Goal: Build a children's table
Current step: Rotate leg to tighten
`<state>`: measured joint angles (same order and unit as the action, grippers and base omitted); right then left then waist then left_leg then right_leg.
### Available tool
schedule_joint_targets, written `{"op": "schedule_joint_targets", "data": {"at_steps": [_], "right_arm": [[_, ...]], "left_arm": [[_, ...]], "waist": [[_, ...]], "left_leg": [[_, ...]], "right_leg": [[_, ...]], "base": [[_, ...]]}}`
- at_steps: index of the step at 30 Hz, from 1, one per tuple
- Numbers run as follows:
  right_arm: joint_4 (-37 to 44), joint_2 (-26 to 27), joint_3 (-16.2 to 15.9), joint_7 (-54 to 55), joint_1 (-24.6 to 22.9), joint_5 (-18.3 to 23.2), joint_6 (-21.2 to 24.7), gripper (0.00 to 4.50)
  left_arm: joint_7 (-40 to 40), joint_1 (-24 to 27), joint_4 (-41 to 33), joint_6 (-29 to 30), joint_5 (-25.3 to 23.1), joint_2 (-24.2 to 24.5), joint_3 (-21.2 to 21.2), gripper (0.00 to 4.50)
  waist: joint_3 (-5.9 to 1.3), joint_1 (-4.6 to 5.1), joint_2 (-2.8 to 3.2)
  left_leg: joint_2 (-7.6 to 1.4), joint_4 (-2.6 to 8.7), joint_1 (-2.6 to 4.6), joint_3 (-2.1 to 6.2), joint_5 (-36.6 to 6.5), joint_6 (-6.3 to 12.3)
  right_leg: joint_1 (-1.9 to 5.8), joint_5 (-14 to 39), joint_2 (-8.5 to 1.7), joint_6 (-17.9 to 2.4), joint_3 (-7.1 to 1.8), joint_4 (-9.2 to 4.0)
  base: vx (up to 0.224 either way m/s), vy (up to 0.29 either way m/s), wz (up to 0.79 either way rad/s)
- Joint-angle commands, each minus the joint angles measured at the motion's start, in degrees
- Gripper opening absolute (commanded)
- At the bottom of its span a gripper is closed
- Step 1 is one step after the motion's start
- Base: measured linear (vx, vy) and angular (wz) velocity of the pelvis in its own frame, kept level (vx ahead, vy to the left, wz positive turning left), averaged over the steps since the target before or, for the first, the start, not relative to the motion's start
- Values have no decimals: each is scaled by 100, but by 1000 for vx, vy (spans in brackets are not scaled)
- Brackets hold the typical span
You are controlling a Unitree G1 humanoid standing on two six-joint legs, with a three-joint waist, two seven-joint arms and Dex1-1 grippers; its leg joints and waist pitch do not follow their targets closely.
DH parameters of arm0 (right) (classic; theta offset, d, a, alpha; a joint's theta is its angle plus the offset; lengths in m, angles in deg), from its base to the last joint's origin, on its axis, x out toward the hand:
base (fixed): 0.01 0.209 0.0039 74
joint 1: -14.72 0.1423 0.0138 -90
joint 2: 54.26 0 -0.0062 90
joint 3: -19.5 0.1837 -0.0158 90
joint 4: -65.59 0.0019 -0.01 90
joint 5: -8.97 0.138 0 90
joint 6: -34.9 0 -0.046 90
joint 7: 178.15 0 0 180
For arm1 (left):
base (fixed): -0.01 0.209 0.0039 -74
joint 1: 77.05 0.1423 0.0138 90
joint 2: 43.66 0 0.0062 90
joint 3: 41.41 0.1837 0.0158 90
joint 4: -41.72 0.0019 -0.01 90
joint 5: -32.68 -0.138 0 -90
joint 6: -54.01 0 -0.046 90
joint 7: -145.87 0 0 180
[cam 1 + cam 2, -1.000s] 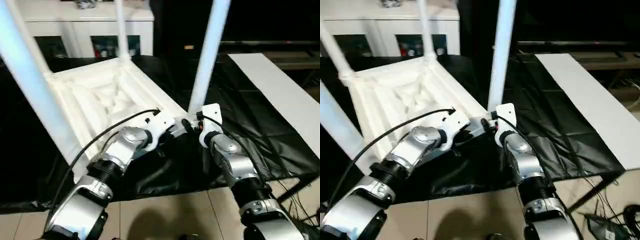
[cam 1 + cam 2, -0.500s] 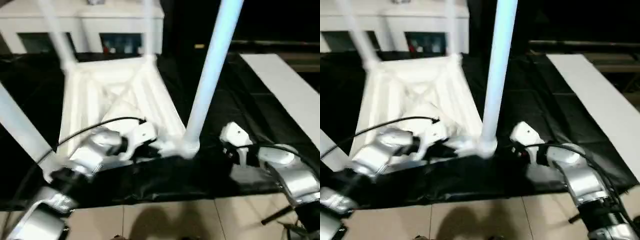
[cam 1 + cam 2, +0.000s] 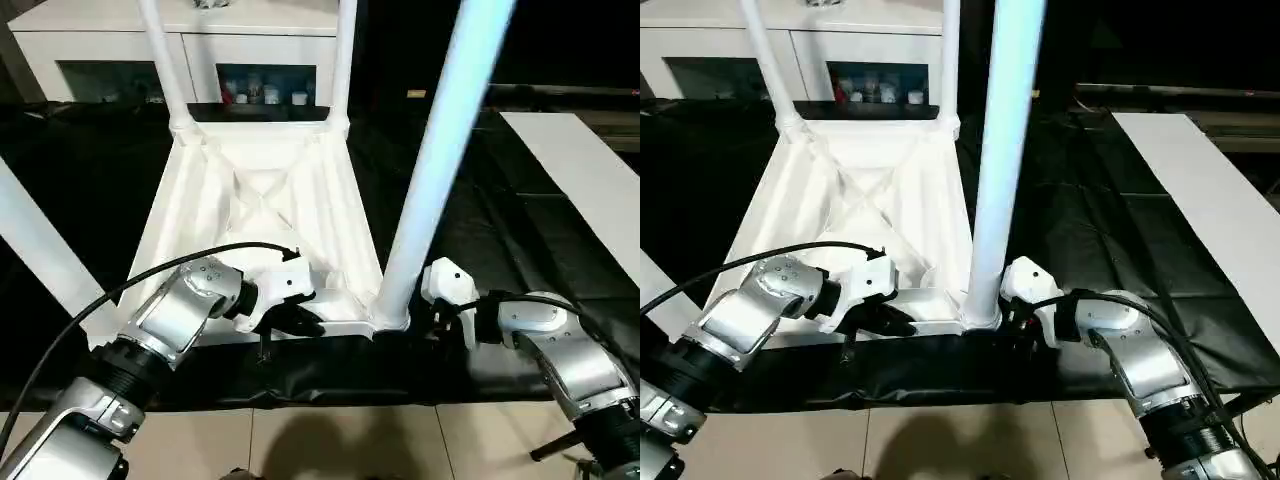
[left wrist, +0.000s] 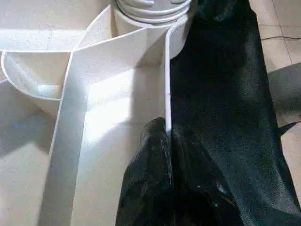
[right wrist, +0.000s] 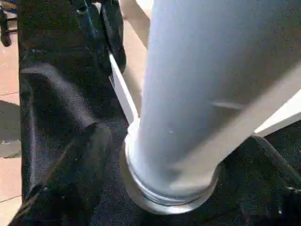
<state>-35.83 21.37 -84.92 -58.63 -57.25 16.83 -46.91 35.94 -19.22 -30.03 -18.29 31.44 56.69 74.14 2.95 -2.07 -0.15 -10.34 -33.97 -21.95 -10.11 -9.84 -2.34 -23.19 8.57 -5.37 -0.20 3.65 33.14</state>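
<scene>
White moulded plastic sits in the middle of my head view: the upside-down tabletop (image 3: 262,215), its ribbed underside crossed by raised diagonals, lying on crinkled black cloth (image 3: 500,230). Smooth tapered tube legs rise from round corner sockets, two slim ones at the top (image 3: 162,60) (image 3: 344,60), one thick pale one (image 3: 440,165) right of centre, another (image 3: 35,250) at the left edge. My left claw (image 3: 290,322), lower centre, has its black fingers (image 4: 155,155) pinching the thin near rim wall. My right claw (image 3: 440,318), lower right, stands spread on either side of the thick leg's base collar. A glossy white cabinet (image 3: 120,50) with glass doors lines the top, and a flat white board (image 3: 585,180) lies at the right.
</scene>
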Motion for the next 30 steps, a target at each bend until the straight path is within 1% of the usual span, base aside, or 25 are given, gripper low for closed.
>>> {"op": "schedule_joint_targets", "data": {"at_steps": [1,3,4,5,8,13,15,18,19,20,21,22,23,24,25,26,27,28,29,30], "right_arm": [[-28,-23,-39,-69,40,47,65,322],[-56,8,-19,-81,53,84,108,303],[-64,23,-7,-92,53,101,134,298],[-68,23,-8,-95,53,95,135,289],[-133,-2,-56,-138,37,-10,103,266],[-170,-15,-70,-154,34,-42,80,259],[-201,-38,-104,-142,27,-89,72,258],[-321,-27,-139,55,18,-249,33,256],[-484,134,-58,511,55,-370,121,256],[-484,134,-58,511,55,-370,121,256],[-611,330,44,963,96,-434,237,256],[-702,509,144,1315,127,-447,380,256],[-792,747,242,1759,159,-480,520,256],[-792,747,242,1759,159,-480,520,256],[-885,978,342,2211,202,-518,642,256],[-885,978,342,2211,202,-518,642,256],[-933,1123,420,2470,237,-509,723,256],[-1176,1813,789,3672,413,-439,1059,256],[-1283,2063,906,4063,498,-398,1130,256],[-1330,2176,958,4239,536,-379,1162,255]], "left_arm": [[100,3,-87,72,-77,46,88,0],[104,-2,-67,67,-80,50,87,0],[104,-4,-55,64,-81,51,88,0],[105,-4,-53,63,-81,52,88,0],[109,-6,-30,57,-78,63,95,0],[116,-5,-39,76,-75,75,106,0],[127,12,-62,96,-79,98,111,0],[66,34,-47,119,-115,102,106,0],[-205,21,47,137,-172,-7,42,0],[-205,21,47,137,-172,-7,42,0],[-533,-19,174,184,-200,-172,-60,0],[-813,-60,294,228,-213,-322,-151,0],[-1201,-136,481,292,-226,-540,-274,0],[-1201,-136,481,292,-226,-540,-274,0],[-1537,-218,653,399,-224,-742,-385,0],[-1537,-218,653,399,-224,-742,-385,0],[-1714,-271,759,429,-227,-846,-435,0],[-2506,-523,1244,532,-242,-1316,-642,0],[-2773,-620,1423,516,-251,-1471,-697,0],[-2894,-664,1503,508,-255,-1541,-722,0]], "waist": [[-360,7,-21],[-365,8,-14],[-370,12,-23],[-374,7,-20],[-366,9,-23],[-367,7,-25],[-367,9,-21],[-369,15,-18],[-360,18,-19],[-356,26,-20],[-341,38,-16],[-311,65,-23],[-298,91,-30],[-292,117,-45],[-299,125,-38],[-293,161,-61],[-285,177,-40],[-273,233,-42],[-264,269,-26],[-270,355,-20]], "left_leg": [[-265,459,105,76,-1808,123],[-263,455,101,74,-1750,144],[-260,449,93,70,-1713,158],[-261,447,100,68,-1695,164],[-258,445,98,64,-1681,177],[-259,445,105,69,-1736,152],[-260,447,102,72,-1720,148],[-261,445,106,70,-1719,146],[-256,447,108,68,-1768,142],[-256,449,104,69,-1785,127],[-249,456,111,74,-1921,85],[-232,466,123,86,-2140,-10],[-223,468,130,93,-2274,-58],[-200,462,137,123,-2467,-132],[-194,449,179,151,-2617,-183],[-196,449,177,147,-2658,-188],[-181,439,189,168,-2785,-209],[-152,394,210,183,-2910,-233],[-143,397,228,177,-2971,-250],[-133,391,224,235,-3156,-300]], "right_leg": [[237,1926,-270,-1126,-218,-368],[246,1829,-270,-1159,-216,-359],[253,1776,-270,-1173,-216,-352],[250,1751,-270,-1184,-216,-350],[252,1766,-267,-1194,-213,-352],[251,1918,-271,-1149,-212,-364],[252,1891,-268,-1149,-210,-360],[247,1821,-265,-1180,-210,-354],[244,1885,-263,-1172,-208,-363],[242,1921,-261,-1165,-209,-362],[227,2139,-261,-1120,-201,-387],[208,2541,-258,-1009,-183,-431],[200,2775,-253,-940,-171,-447],[206,3255,-259,-724,-138,-493],[169,3596,-278,-552,-113,-559],[163,3652,-267,-519,-110,-573],[136,3820,-272,-443,-79,-615],[103,4041,-268,-377,-15,-669],[78,4112,-252,-345,-5,-706],[108,4252,-248,-234,111,-748]], "base": [[0,0,0],[0,0,0],[0,0,0],[0,0,0],[0,0,0],[0,0,0],[0,0,0],[0,0,0],[0,0,0],[0,0,0],[0,0,0],[0,0,0],[0,0,0],[-50,8,-8],[-57,13,-8],[-57,13,-8],[-55,12,-5],[-58,12,-3],[-58,12,-3],[-70,19,-8]]}}
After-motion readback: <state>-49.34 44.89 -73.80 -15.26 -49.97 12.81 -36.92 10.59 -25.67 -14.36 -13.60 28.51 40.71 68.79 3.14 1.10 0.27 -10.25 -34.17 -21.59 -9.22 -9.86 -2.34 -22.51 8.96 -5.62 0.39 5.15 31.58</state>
